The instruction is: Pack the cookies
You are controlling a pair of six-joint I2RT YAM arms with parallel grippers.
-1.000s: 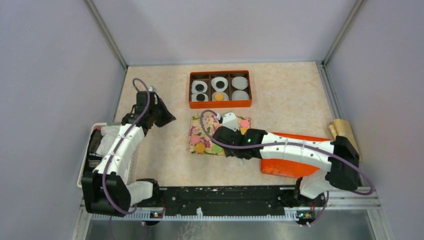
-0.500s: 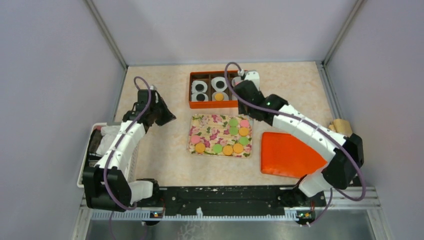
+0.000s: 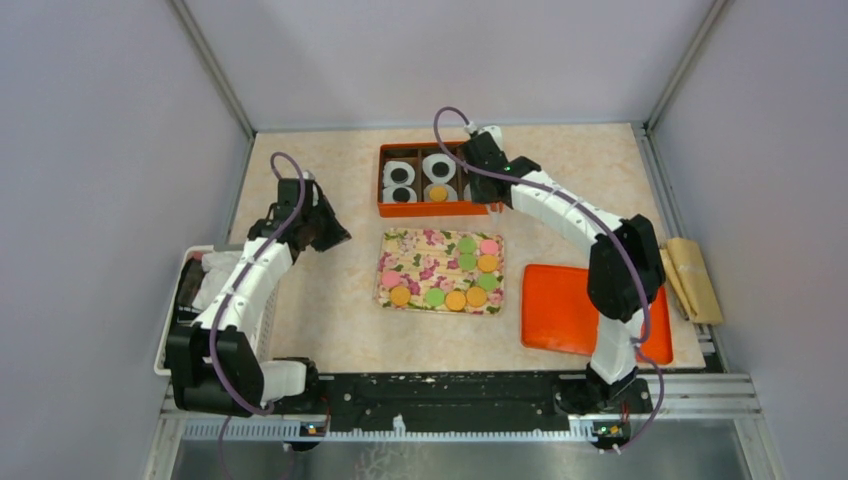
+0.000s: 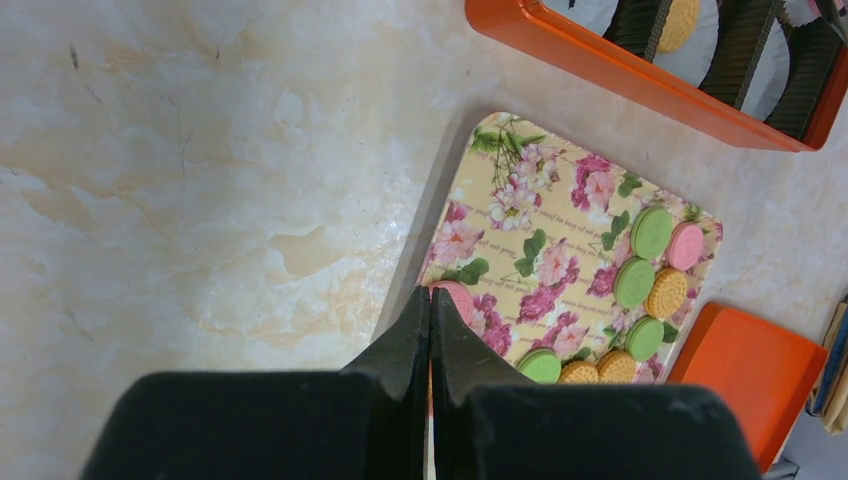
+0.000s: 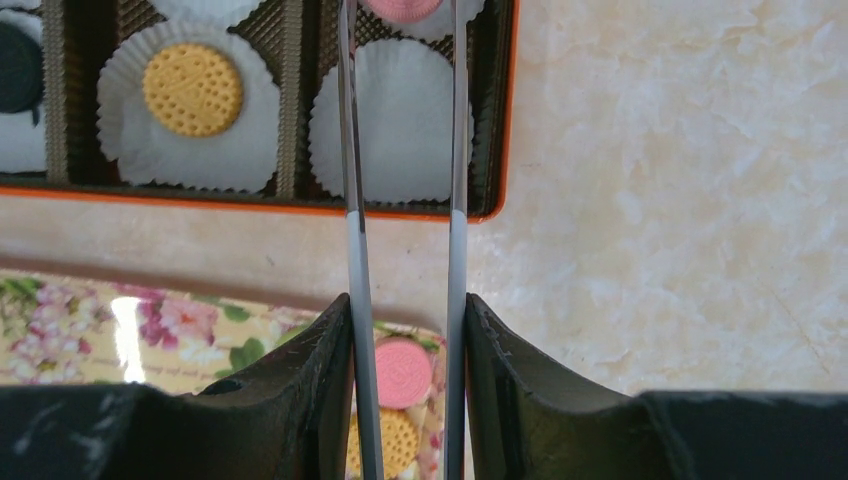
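1 orange lid (image 3: 555, 310) flat near front-right corner; tan packets (image 3: 695, 280) at right edge; white basket (image 3: 176, 300) at left edge.

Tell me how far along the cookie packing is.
Done: three black cookies and one orange cookie sit in paper cups in the orange box. In hand: the right fingers seem to hold a pink cookie over the box's right column, where one cup is bare. To do: that cup, plus the cookies waiting on the floral tray. The left fingers are shut.
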